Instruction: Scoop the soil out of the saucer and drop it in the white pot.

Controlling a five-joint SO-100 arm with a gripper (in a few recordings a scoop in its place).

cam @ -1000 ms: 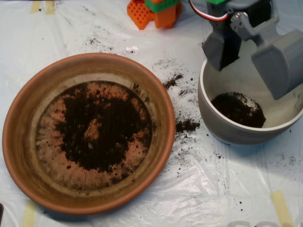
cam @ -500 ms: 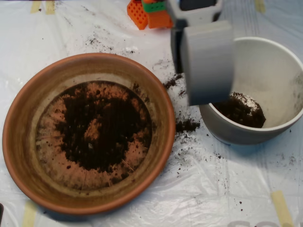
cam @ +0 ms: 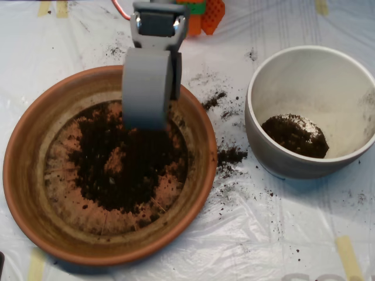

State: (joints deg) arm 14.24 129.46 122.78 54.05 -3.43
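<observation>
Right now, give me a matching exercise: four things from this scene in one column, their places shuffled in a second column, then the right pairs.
Things:
1. end effector
2. white pot
3. saucer
4. spilled soil

Places:
A. on the plastic sheet between the two dishes
B. right side, holding a small dark mound
C. over the upper part of the saucer
D. left side, dark soil across its bottom

Pairs: 1-C, 2-B, 3-D, 4-A

One terracotta saucer [cam: 35,193] sits on the table [cam: 263,234], and one white pot [cam: 275,158]. There is one grey scoop [cam: 146,88]. The soil [cam: 126,158] lies in two main heaps: one in the saucer, one in the pot [cam: 295,134]. One orange block [cam: 212,13] stands at the top edge.
</observation>
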